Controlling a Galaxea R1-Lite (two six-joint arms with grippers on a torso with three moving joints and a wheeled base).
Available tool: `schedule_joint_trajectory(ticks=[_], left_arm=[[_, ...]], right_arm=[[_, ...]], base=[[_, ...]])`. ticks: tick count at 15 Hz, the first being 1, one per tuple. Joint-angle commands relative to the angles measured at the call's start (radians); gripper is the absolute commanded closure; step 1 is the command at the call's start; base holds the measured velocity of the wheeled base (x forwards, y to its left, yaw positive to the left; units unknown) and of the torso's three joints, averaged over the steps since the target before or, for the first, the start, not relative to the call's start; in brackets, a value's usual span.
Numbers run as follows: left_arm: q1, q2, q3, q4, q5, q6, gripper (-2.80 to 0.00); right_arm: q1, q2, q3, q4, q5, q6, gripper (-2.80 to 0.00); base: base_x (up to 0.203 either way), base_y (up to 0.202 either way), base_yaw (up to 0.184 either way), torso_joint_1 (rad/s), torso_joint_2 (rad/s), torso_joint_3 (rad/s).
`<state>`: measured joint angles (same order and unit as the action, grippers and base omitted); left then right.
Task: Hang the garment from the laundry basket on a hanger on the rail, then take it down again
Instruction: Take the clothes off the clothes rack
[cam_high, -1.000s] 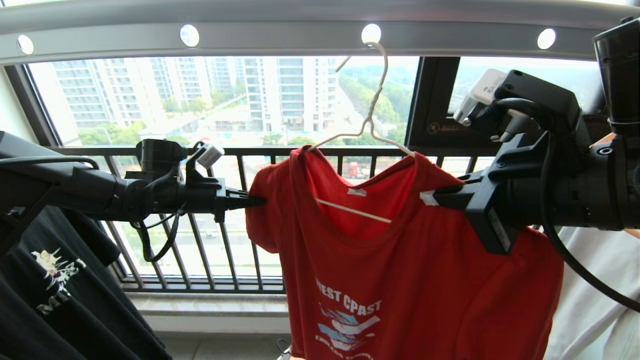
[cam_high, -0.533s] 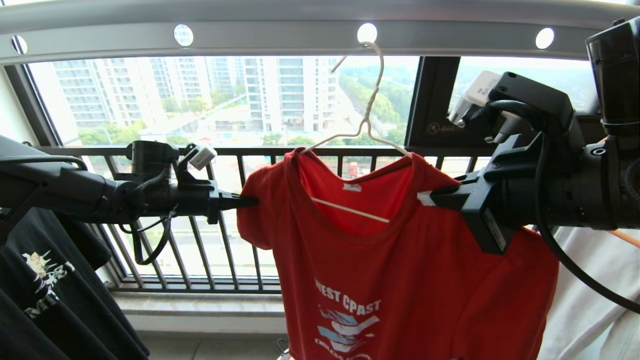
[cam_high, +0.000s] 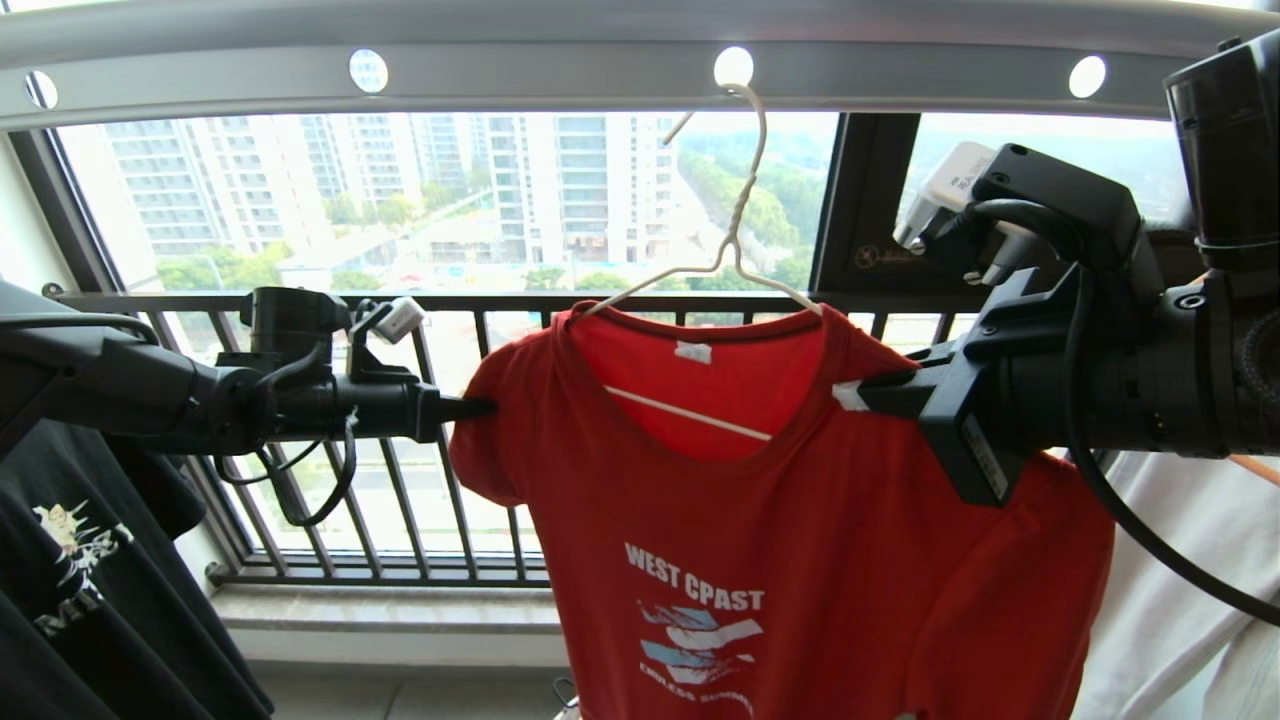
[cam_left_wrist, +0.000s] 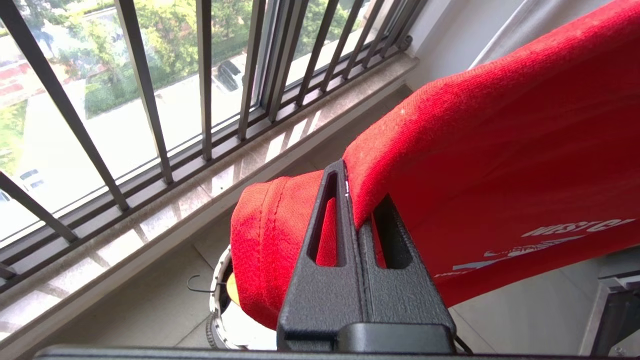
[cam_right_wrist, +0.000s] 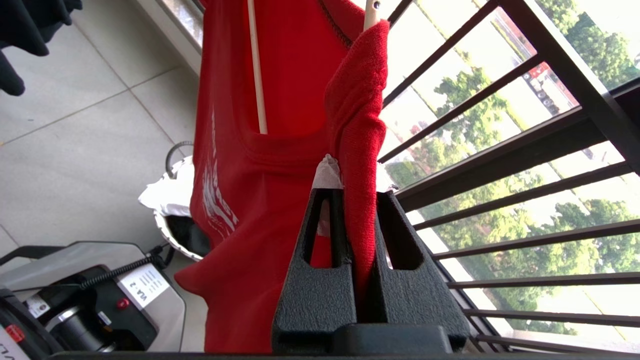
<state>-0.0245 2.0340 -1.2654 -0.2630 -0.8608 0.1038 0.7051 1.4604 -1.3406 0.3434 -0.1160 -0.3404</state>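
The red T-shirt (cam_high: 790, 560) runs off the head view's lower edge, its lowest line of print cut through. The hanger's (cam_high: 735, 235) shoulders are hidden inside the cloth. The laundry basket (cam_right_wrist: 172, 227) shows only partly behind the shirt. The black T-shirt (cam_high: 80, 590) is cropped at the left edge.

Both arms are up in front of me at about shoulder height of the shirt, reaching in from either side. My left arm comes in level from the left, wrist straight, and the left claw (cam_high: 485, 407) is pinched tight on the sleeve edge of the garment (cam_high: 800, 560). Right arm's in from the right, closer to the head cam, right claw (cam_high: 850, 395) clamped on the other shoulder's fabric.
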Motion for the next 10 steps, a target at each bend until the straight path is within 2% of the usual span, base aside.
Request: schedule_joint_trajectory(ticks=[1, 7, 10], left_arm=[[0.001, 0.009, 0.022, 0.001, 0.008, 0.0, 0.0], [0.0, 0.014, 0.061, 0.084, 0.019, 0.002, 0.0], [0.001, 0.018, 0.066, 0.109, 0.058, 0.006, 0.0]], right_arm=[[0.001, 0.0, -0.002, 0.002, -0.001, -0.003, 0.0], [0.001, -0.003, -0.002, 0.003, -0.001, -0.003, 0.0], [0.001, -0.003, -0.002, 0.002, -0.001, -0.002, 0.0]], base=[[0.0, 0.0, 0.0, 0.0, 0.0, 0.0], [0.0, 0.0, 0.0, 0.0, 0.0, 0.0], [0.0, 0.0, 0.0, 0.0, 0.0, 0.0]])
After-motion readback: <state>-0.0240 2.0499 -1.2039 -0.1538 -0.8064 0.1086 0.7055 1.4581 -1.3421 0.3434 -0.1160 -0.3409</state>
